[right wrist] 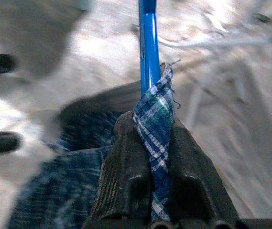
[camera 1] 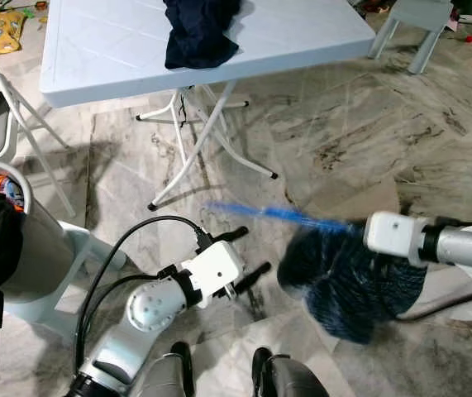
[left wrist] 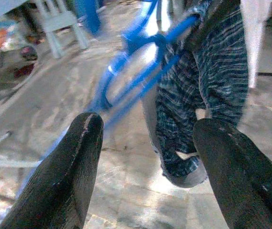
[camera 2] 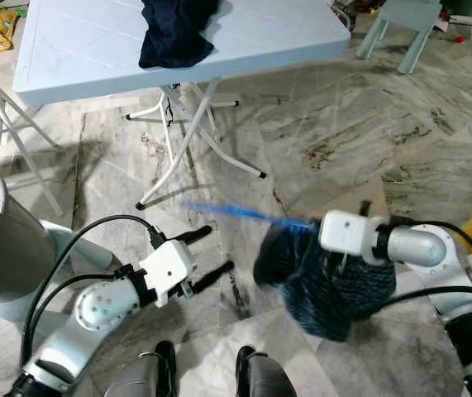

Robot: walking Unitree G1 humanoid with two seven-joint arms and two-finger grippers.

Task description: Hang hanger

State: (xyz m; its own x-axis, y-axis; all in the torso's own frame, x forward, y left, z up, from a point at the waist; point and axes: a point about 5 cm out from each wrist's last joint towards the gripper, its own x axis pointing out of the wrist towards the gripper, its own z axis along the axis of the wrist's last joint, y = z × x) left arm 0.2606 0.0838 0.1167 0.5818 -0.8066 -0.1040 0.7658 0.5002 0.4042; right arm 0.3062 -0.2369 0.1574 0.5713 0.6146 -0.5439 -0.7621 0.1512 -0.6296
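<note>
A blue plastic hanger (camera 1: 278, 215) carries a dark blue plaid garment (camera 1: 353, 279) and hangs low over the marble floor, blurred by motion. My right gripper (right wrist: 151, 143) is shut on the hanger's bar and a fold of the plaid cloth (right wrist: 154, 129). Its white wrist (camera 1: 393, 233) sits above the garment. My left gripper (camera 1: 248, 252) is open, its two black fingers (left wrist: 64, 171) spread and empty, a short way to the left of the garment. The hanger (left wrist: 136, 71) and garment (left wrist: 207, 81) lie just ahead of those fingers.
A white folding table (camera 1: 120, 58) stands ahead with a dark navy cloth (camera 1: 198, 31) heaped on it. A grey laundry basket (camera 1: 29, 248) with clothes is at my left, beside a folding chair (camera 1: 4, 116). A pale stool (camera 1: 417, 21) stands far right. My feet (camera 1: 219, 364) are below.
</note>
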